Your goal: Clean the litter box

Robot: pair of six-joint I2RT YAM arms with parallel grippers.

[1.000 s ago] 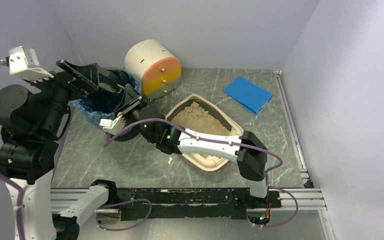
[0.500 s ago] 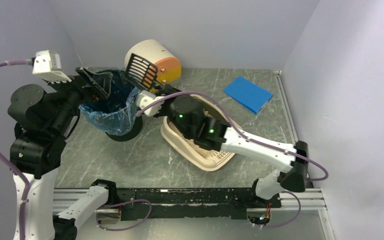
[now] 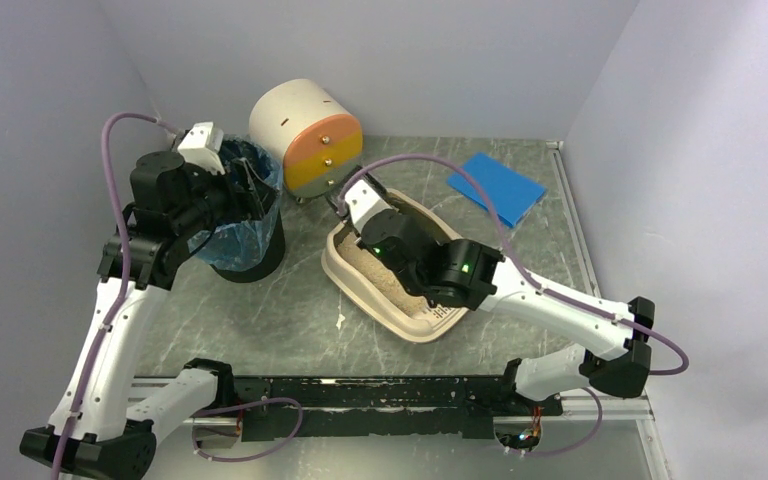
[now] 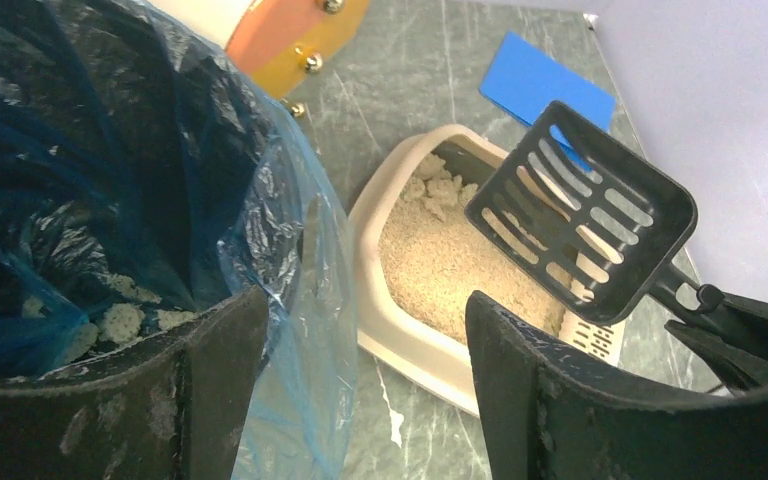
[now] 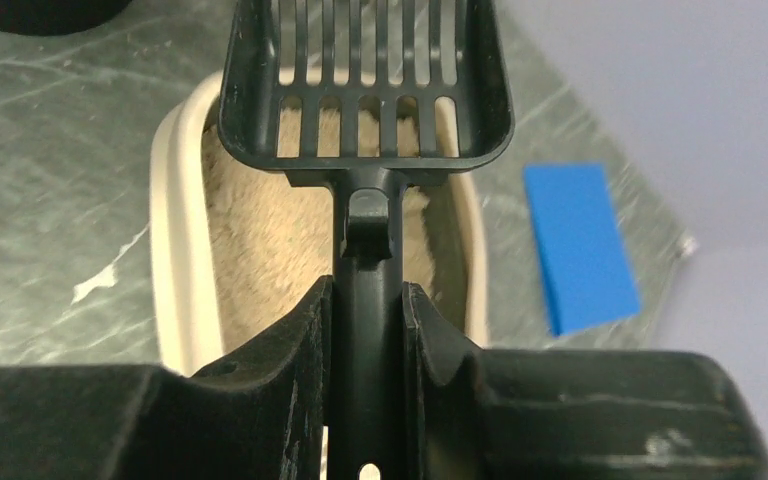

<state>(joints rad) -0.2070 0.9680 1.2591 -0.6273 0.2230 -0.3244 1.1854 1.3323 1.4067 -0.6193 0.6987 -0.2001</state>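
Shallow beige plastic litter box (image 3: 407, 327), tan sandy litter inside, sits on the grey marbled desk (image 3: 260, 320) beside the blue-lined black round bin (image 3: 250, 250), which holds clumps (image 4: 125, 320). Right claw (image 5: 368, 300) clamps a black slotted plastic scoop (image 5: 368, 180); left claw (image 4: 365, 310) gapes.

The left arm (image 3: 110, 310) is reaching from the table's near left corner toward its far left corner, the left gripper (image 4: 365, 310) hanging with jaws wide apart. The right arm (image 3: 550, 300) is stretching from the near right toward the table's middle, the right gripper (image 5: 368, 300) clamping a scoop (image 5: 365, 175) by its handle.
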